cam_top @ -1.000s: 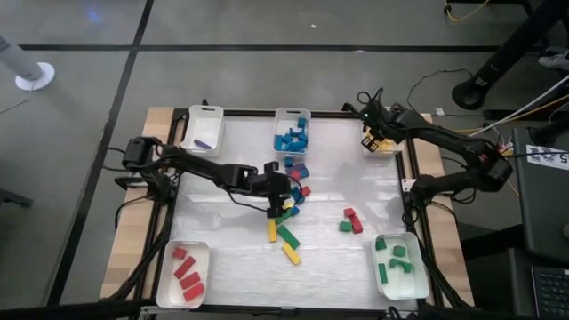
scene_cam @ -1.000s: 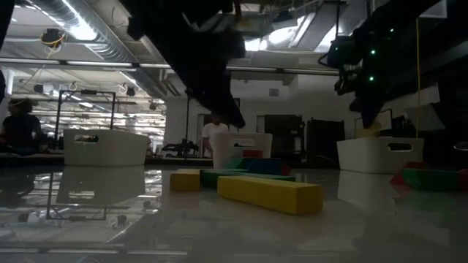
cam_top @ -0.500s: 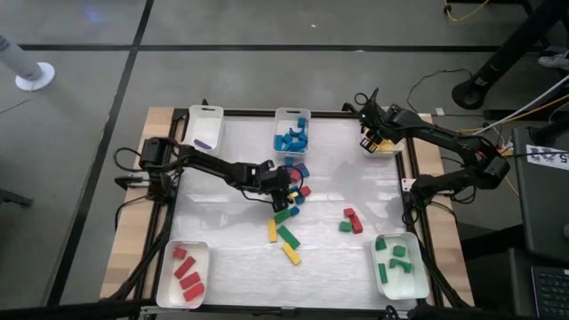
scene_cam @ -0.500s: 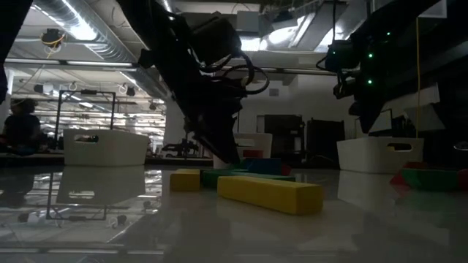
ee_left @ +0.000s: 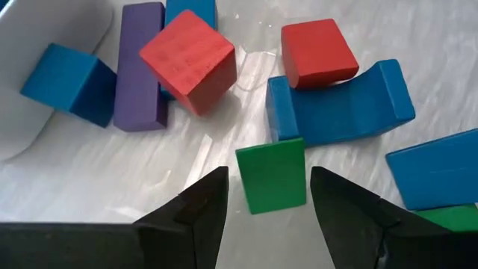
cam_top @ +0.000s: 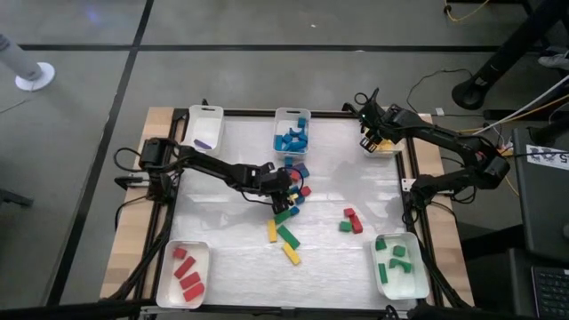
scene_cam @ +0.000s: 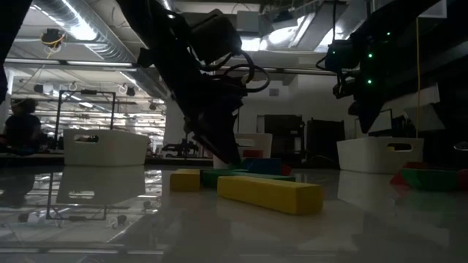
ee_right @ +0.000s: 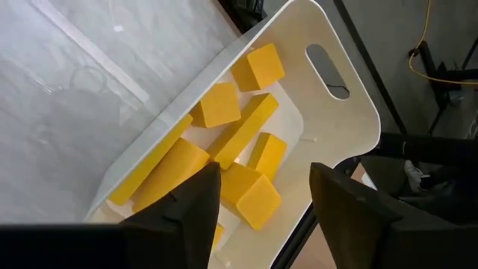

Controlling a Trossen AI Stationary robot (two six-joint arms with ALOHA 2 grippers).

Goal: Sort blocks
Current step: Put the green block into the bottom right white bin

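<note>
1. The left claw [ee_left: 263,217] hung open over the loose pile of small solid-coloured blocks [cam_top: 292,191] mid-table, its fingers either side of a flat green block [ee_left: 272,175], seemingly lined up to pick it.
2. The right claw [ee_right: 261,209] hovered open and empty above the white plastic tray of yellow blocks [ee_right: 351,112] at the table's far right corner, probably a drop-off spot.
3. White trays of red [cam_top: 182,273], green [cam_top: 397,265], blue [cam_top: 292,133] and purple [cam_top: 203,127] blocks lined the edges of the glossy white table [cam_top: 231,240].
4. Behind lay a dim workshop with ceiling lights.
</note>
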